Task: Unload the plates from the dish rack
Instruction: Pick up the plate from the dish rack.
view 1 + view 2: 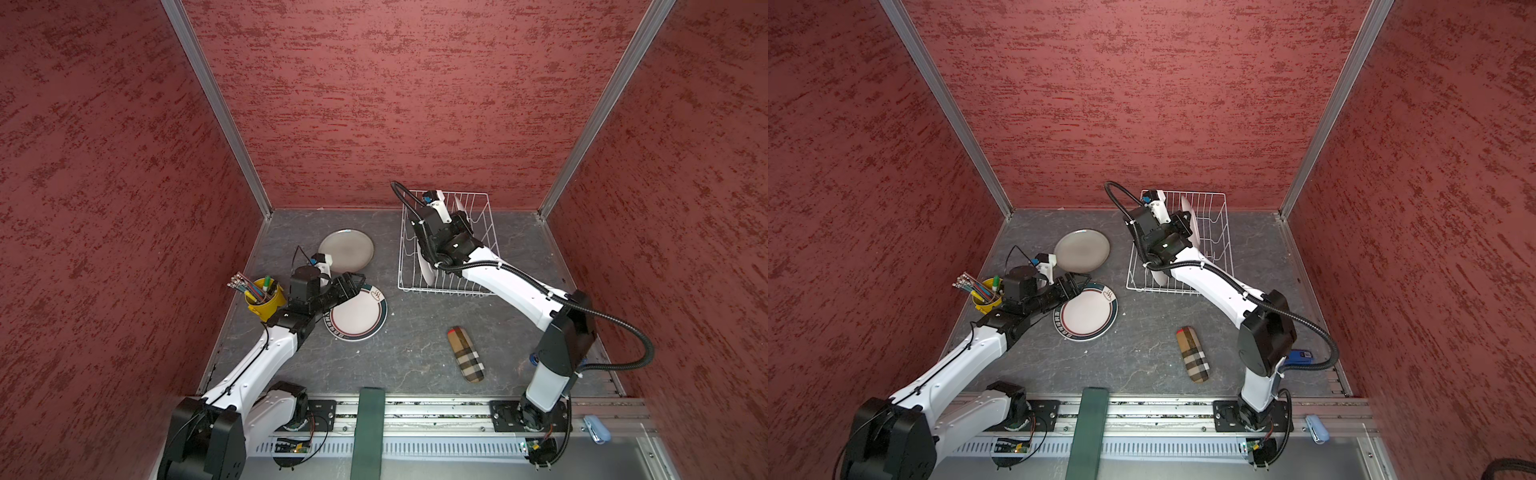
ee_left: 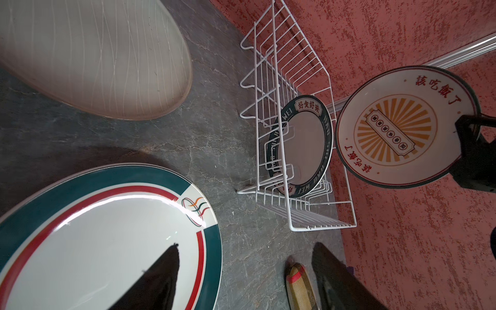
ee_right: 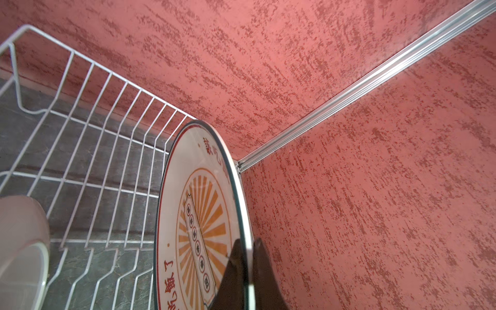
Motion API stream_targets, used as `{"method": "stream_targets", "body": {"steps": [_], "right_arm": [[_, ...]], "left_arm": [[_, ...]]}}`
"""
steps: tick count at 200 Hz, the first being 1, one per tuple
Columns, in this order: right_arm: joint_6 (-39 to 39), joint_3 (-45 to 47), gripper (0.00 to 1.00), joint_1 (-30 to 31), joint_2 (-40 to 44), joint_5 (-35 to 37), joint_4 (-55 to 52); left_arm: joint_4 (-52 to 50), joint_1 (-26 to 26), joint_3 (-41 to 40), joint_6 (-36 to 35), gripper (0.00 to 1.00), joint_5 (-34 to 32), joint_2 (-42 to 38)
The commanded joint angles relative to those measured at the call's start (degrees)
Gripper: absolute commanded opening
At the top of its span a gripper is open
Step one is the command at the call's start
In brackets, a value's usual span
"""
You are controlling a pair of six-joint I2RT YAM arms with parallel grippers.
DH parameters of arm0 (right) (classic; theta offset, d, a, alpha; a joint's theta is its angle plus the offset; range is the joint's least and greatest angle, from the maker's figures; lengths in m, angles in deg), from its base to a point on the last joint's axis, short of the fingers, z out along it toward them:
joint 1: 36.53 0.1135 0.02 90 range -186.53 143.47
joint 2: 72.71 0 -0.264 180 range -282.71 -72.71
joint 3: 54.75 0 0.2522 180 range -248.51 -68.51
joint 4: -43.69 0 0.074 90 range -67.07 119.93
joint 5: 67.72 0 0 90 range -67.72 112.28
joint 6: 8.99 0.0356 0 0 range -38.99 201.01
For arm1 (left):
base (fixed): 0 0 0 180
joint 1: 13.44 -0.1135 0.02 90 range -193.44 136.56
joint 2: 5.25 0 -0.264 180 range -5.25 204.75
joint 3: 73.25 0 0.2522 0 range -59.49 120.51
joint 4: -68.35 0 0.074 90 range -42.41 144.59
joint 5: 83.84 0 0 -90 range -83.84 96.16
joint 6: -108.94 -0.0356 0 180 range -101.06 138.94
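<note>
My right gripper [image 3: 248,241] is shut on the rim of a white plate with an orange sunburst [image 3: 198,214], held upright above the far end of the white wire dish rack [image 1: 415,289]. The left wrist view shows that sunburst plate [image 2: 389,128] raised beside the dish rack [image 2: 271,80]. One plate with a dark green lettered rim [image 2: 303,145] stands between the prongs. A grey-beige plate [image 1: 347,249] and a white plate with a green and red rim [image 1: 359,318] lie flat on the table. My left gripper [image 2: 247,245] hangs open over that green-rimmed plate's edge, holding nothing.
A yellow cup of pens [image 1: 266,299] stands just left of my left arm. A plaid case [image 1: 465,355] lies on the grey table in front of the rack. Red walls close in the back and both sides. A dark green strap [image 1: 368,428] crosses the front rail.
</note>
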Motion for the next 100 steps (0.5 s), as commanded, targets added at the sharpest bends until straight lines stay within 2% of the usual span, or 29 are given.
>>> {"method": "stream_targets", "body": {"steps": [1,35,66,100], "right_arm": [[0.8,0.11,0.0,0.32,5.13,-1.16,6.51],[10.33,-1.74,0.0,0.27,8.71,-12.06,0.14],[17.44,0.75,0.0,0.01,13.44,-23.85,1.87],[21.28,1.66,0.0,-0.06,15.22,-30.11,1.26]], "left_arm": [[2.78,-0.28,0.66,0.46,0.78,1.73,0.51],[7.67,-1.15,1.12,2.27,0.79,5.19,2.37],[12.99,-2.45,1.21,5.56,0.79,9.93,5.23],[14.05,-2.61,1.75,6.62,0.79,10.75,5.49]]}}
